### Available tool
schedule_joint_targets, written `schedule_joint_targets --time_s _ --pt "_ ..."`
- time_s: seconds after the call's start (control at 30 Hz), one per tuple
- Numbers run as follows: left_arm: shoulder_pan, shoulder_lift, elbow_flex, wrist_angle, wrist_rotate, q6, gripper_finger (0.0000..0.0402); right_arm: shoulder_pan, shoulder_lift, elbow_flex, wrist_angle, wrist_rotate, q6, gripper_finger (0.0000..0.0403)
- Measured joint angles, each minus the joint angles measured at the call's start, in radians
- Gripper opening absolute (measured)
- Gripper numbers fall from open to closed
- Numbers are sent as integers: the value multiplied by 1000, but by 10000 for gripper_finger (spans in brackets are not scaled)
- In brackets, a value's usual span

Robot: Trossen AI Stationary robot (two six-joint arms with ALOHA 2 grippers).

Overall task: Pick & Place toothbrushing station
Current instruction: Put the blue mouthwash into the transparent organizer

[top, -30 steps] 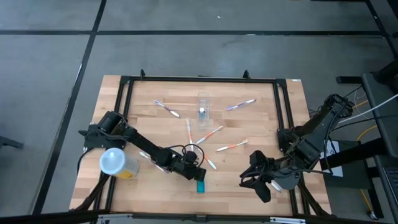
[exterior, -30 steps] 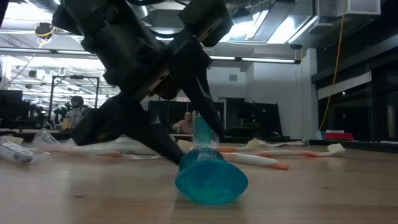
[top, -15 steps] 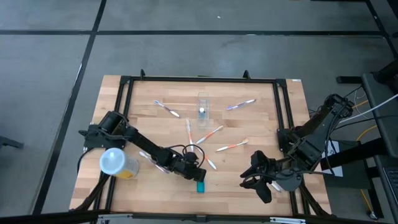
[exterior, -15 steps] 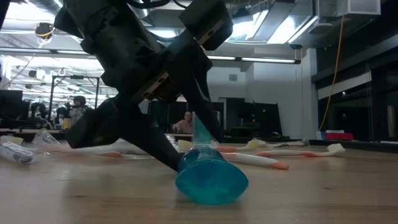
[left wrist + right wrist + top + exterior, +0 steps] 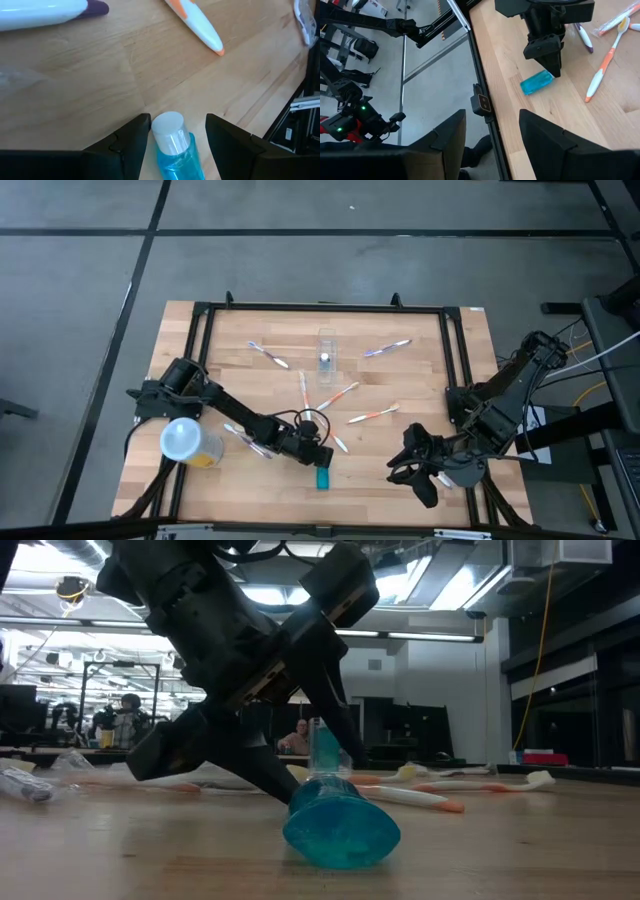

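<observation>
The toothbrushing station, a small clear holder (image 5: 326,350), stands at the far middle of the table, away from both grippers. My left gripper (image 5: 177,119) is open, low over the table's near middle (image 5: 316,458). Its fingers stand on either side of the white cap (image 5: 169,131) of a small blue bottle (image 5: 322,478). The bottle lies on its side on the wood, its base facing the low view (image 5: 340,830). My right gripper (image 5: 402,470) is open and empty at the near right.
A yellow tub with a pale round lid (image 5: 186,442) stands at the near left. Several toothbrushes (image 5: 366,416) lie scattered between the holder and the bottle. A black frame (image 5: 320,307) runs round the table top. Bare wood lies between the two grippers.
My left gripper has shifted a little over the blue bottle. The bottle lies where it was.
</observation>
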Motion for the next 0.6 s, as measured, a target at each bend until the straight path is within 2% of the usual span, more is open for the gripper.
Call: schedule_joint_targets --time_s 0.43,0.6 --pt "-5 3 0 -3 21 -7 196 4 0 0 0 -4 0 187" --pt "-5 3 -1 -10 38 -16 175 4 0 0 -1 -4 0 187"
